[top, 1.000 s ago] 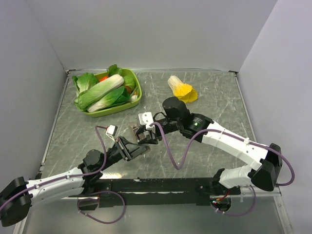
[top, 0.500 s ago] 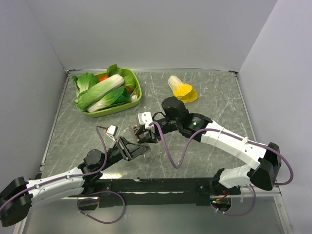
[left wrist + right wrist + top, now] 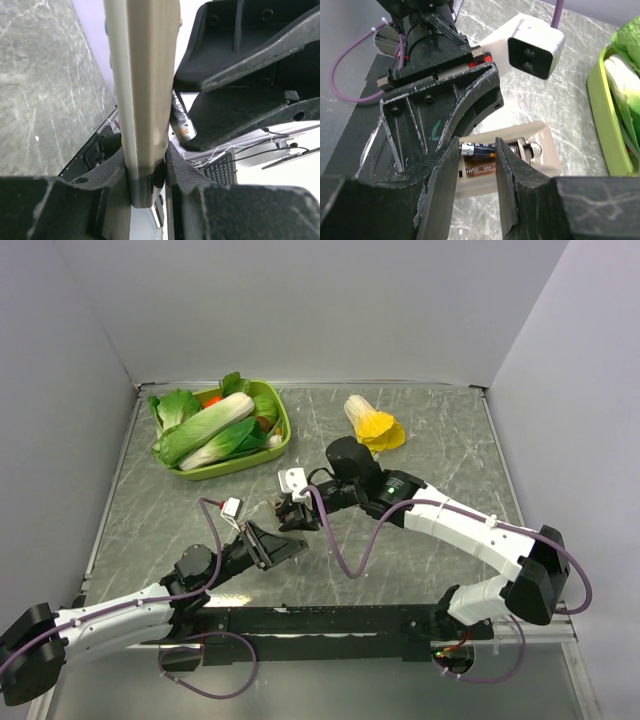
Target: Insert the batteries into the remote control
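Note:
My left gripper (image 3: 268, 546) (image 3: 145, 165) is shut on the lower end of the remote control (image 3: 142, 95), holding it up off the table with its grey-beige back showing. The battery bay of the remote control (image 3: 542, 150) is open. A dark battery (image 3: 477, 149) (image 3: 179, 117) lies across the bay's upper slot, between the tips of my right gripper (image 3: 476, 143) (image 3: 293, 512). The left fingertip sits against its silver cap, and the right finger covers its other end. The jaws stand less than a battery's length apart. I cannot tell if they pinch it.
A green tray (image 3: 284, 430) of toy greens stands at the back left. A yellow-and-white toy cabbage (image 3: 373, 422) lies at the back centre. The left wrist's white camera (image 3: 535, 42) and purple cable (image 3: 355, 55) hang close to my right fingers. Walls enclose the marbled table (image 3: 440, 440).
My right arm has edged a little left and farther back over the remote, and its jaws have narrowed. The left arm and the remote have stayed put.

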{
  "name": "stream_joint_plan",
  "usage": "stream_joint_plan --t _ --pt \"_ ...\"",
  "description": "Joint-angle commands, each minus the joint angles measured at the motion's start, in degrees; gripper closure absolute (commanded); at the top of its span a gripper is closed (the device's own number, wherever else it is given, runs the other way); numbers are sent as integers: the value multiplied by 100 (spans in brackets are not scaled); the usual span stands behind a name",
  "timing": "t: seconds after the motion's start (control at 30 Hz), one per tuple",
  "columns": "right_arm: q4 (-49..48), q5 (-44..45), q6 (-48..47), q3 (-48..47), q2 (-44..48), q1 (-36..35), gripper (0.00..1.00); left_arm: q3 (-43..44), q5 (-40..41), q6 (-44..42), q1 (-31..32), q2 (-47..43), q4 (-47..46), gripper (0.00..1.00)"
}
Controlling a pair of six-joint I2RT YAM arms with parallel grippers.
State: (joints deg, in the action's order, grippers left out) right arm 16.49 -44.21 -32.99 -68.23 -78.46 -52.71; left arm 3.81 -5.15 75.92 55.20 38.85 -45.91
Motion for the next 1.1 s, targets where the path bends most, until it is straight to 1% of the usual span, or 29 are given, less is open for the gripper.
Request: stream_joint_plan --t 0.0,0.13,0.3,0.4,0.5,0.57,0.6,0.7,0.83,0.97,1.07 --pt "38 184 -216 187 -477 32 60 559 -610 -200 70 -202 -1051 99" --pt "-32 149 -199 345 -618 32 63 568 -637 -200 79 -334 -1078 99" --pt "-339 26 -41 609 -583 50 63 533 -514 -253 79 -562 -912 99" --pt "-409 -228 179 486 -408 50 63 454 -356 -280 70 -615 -700 99" --pt "-401 -325 311 276 -179 24 62 287 -224 -218 79 -537 -805 99" --pt "-252 -483 346 126 -74 15 60 225 -189 -183 70 -458 -858 99" --pt "-243 -501 381 38 -30 15 58 164 -180 -131 79 -370 -954 99" --pt "-260 -554 478 -15 102 15 55 50 -136 19 61 -185 -1174 99" --pt "-365 -642 688 2 313 6 50 23 13 54 70 -115 -1035 99" --pt "-803 -590 1267 90 515 6 44 -21 154 81 70 -97 -920 99" --pt "-972 -230 1865 47 708 -11 44 -30 286 54 61 -88 -753 99"
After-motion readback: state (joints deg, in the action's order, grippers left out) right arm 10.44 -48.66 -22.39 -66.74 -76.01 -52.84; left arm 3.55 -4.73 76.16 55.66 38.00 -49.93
